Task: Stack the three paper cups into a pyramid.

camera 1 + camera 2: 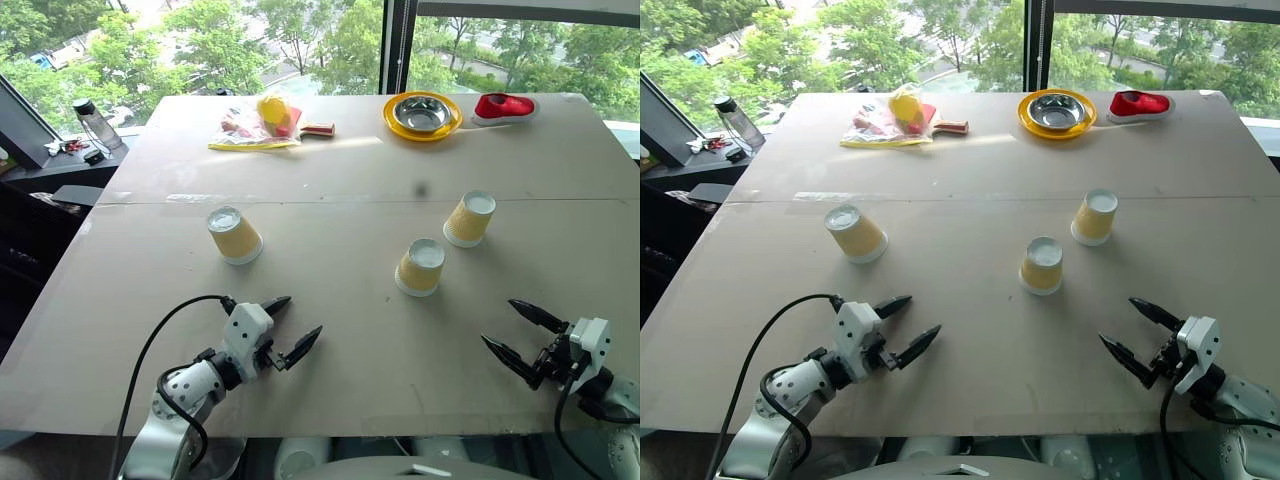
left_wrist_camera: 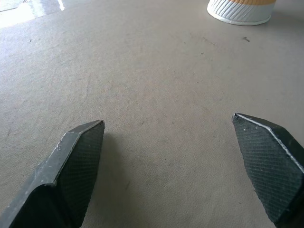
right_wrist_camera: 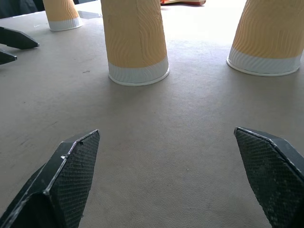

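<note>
Now | left gripper (image 1: 297, 322) jaws spread, empty | right gripper (image 1: 511, 329) jaws spread, empty | three paper cups (image 1: 421, 266) upside down, apart on table (image 1: 330, 180), beyond both grippers, unstacked

A test room or lab in an upper-floor building — a big bare worktop (image 1: 330, 180) stands against tall windows (image 1: 300, 40) over treetops, odd props scattered along its far edge.
</note>
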